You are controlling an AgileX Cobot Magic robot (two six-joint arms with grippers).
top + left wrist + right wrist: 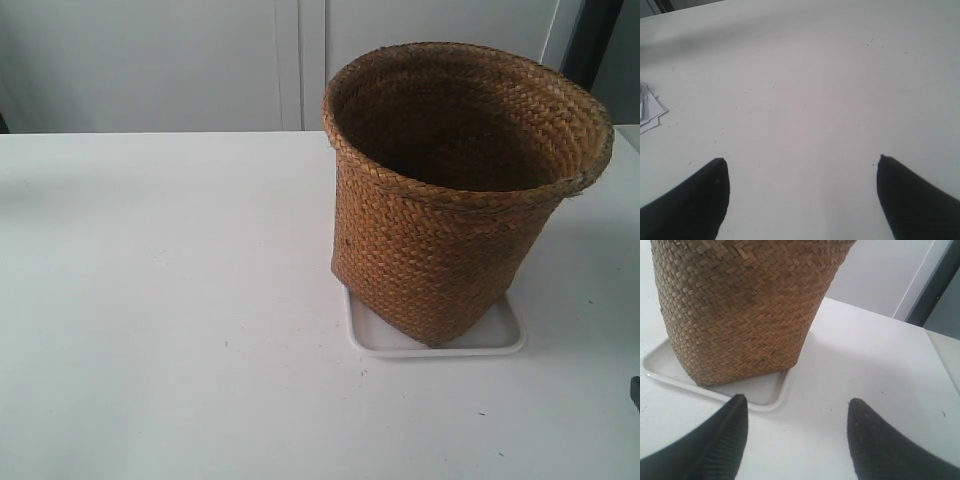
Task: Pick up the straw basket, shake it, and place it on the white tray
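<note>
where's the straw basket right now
The straw basket stands upright on the white tray, right of centre in the exterior view, with the open right claw close beside it.

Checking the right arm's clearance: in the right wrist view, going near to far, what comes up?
right gripper, open → rim of the white tray → straw basket standing on it → pale wall
</note>
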